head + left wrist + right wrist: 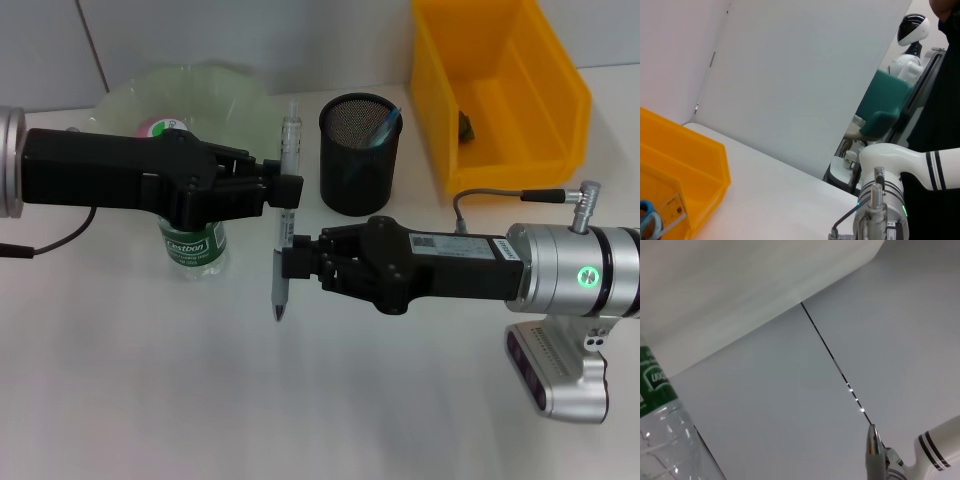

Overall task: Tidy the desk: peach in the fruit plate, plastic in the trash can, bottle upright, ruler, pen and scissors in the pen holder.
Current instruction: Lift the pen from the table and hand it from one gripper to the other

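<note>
The slim, light, stiff, likely slippery pen [285,210] hung upright between both grippers, the left gripper [290,187] clamping its upper barrel and the right gripper [286,262] pinching just below, near the tip.

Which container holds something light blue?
The black metal mesh cylindrical cup, with a light blue handle at its rim; the bright yellow rectangular bin holds a small dark wad.

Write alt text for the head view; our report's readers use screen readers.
Two black grippers meet over a white desk, both on a silver-grey pen: the left gripper near its top, the right gripper lower. Behind stand a black mesh pen holder, a yellow trash can, a pale green fruit plate and an upright bottle.
</note>
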Available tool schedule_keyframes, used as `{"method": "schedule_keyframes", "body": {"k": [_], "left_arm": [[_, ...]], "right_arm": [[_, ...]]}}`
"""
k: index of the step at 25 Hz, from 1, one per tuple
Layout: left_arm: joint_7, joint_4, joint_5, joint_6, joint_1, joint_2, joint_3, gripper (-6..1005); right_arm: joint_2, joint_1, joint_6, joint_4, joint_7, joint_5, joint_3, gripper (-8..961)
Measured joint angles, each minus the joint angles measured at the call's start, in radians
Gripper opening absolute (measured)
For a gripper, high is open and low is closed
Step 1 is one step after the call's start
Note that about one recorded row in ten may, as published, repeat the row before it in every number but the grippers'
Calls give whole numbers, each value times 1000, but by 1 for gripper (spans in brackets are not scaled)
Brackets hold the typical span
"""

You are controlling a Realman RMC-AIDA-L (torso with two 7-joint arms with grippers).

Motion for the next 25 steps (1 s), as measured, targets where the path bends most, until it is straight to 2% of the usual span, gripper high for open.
{"method": "schedule_keyframes", "body": {"k": [12,18,23,25], "left_arm": [[0,-1,-2,2,-1,0,-5,197],[-2,0,-3,2,-4,0,-5,195],[-1,0,-3,2,-6,0,-7,196],[-1,0,-3,2,-6,0,-7,196]], "right_arm": [[1,14,-15,54,57,64,-8,263],[0,14,-17,58,67,64,-8,488],[-5,-2,-27,71,112,65,18,586],[-5,-11,-41,82,131,66,36,585]]}}
